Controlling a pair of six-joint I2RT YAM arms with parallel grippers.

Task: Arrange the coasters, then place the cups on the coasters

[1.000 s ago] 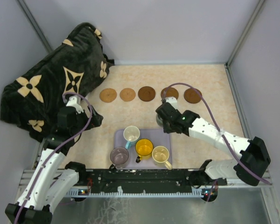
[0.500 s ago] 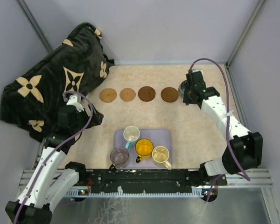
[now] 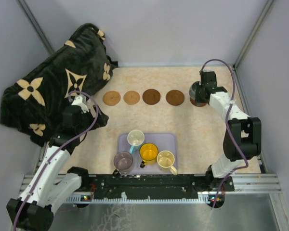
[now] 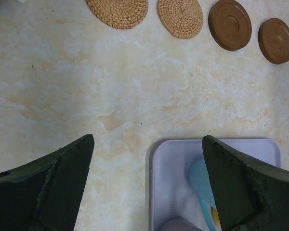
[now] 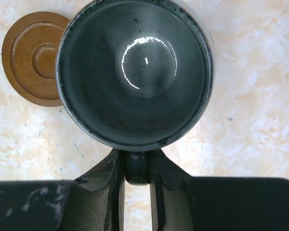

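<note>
One dark mug [image 5: 135, 72], moved rightward, seemingly over far-right coaster [image 3: 198, 103]

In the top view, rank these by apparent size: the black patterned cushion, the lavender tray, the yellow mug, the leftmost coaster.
1. The black patterned cushion, by far the largest.
2. The lavender tray.
3. The yellow mug and the leftmost coaster look about equally wide, so I won't rank them.

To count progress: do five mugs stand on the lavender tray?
No, only four stand on the tray: the white mug, the purple-grey mug, the yellow mug and the cream mug.
</note>
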